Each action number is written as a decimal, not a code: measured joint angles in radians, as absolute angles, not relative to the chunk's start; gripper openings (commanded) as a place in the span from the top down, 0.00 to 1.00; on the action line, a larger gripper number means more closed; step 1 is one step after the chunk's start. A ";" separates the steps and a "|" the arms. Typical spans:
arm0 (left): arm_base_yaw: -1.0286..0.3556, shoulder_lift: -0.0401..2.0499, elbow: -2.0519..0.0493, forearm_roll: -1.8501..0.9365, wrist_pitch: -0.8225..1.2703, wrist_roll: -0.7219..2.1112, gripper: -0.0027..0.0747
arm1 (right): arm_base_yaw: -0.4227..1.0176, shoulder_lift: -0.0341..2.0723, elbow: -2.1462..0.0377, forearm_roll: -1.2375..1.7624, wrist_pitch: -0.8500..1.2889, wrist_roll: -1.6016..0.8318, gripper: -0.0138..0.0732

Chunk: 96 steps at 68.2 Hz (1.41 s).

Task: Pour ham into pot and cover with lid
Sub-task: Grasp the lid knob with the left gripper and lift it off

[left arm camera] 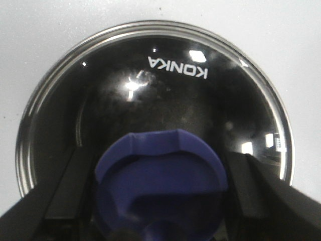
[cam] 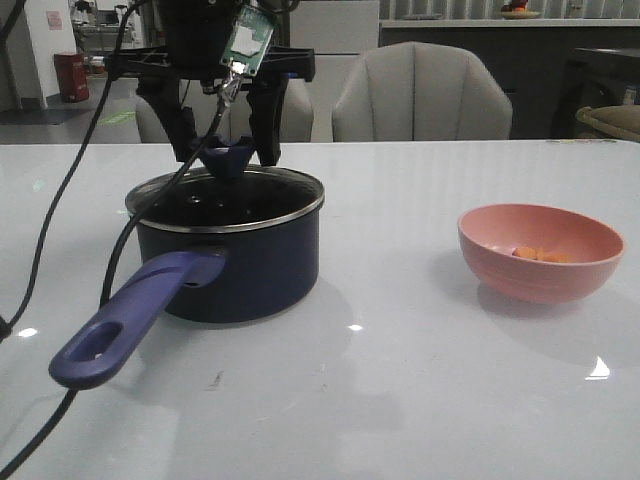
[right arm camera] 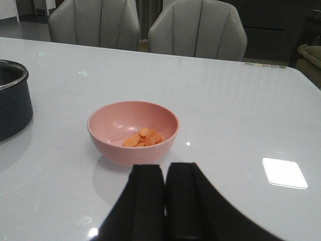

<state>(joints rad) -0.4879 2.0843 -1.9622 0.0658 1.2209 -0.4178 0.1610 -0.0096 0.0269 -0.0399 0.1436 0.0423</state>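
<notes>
The pot (cam: pixel 235 262) stood on the white tabletop (cam: pixel 400 400) toward the left side of the front view, its long blue-purple handle (cam: pixel 130 320) reaching toward the camera. The lid (cam: pixel 228 195) sat on the pot's rim, its steel edge level all round. Above it the left gripper (cam: pixel 227 150) hung straight down, its two dark fingers (cam: pixel 185 125) on either side of the blue-purple knob (cam: pixel 227 158). In the left wrist view the knob (left arm camera: pixel 160 186) lay between the fingers (left arm camera: pixel 65 191), but whether they were pressing on it or just clear of it could not be told. The glass there bore the word KONKA.

Well apart to the right stood the pink bowl (cam: pixel 540 250), and the ham (cam: pixel 540 254) lay in it as a few orange-pink chunks. The right wrist view showed the ham (right arm camera: pixel 143 138) gathered at the bottom of the bowl (right arm camera: pixel 133 130). The right gripper (right arm camera: pixel 165 201) hovered near the bowl on its near side, its fingers (right arm camera: pixel 145 201) clenched together with nothing between them. Two grey chairs (right arm camera: pixel 195 27) stood behind the tabletop.
</notes>
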 measured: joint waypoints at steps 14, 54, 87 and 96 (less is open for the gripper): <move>-0.482 2.074 -1.960 0.057 1.223 -0.403 0.61 | 0.161 -0.010 0.027 -0.040 0.144 0.042 0.67; -0.280 1.937 -1.958 -0.016 1.254 -0.189 0.61 | 0.161 -0.010 0.027 -0.040 0.144 0.042 0.67; 0.111 1.811 -1.682 -0.028 1.181 -0.029 0.63 | 0.161 -0.010 0.027 -0.040 0.144 0.042 0.67; 0.173 1.809 -1.519 -0.035 1.076 0.000 0.63 | 0.161 -0.010 0.027 -0.040 0.144 0.042 0.67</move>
<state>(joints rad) 0.1726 1.8091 -1.5185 -0.0346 1.0756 0.0000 0.1610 -0.0096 0.0269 -0.0399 0.1436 0.0423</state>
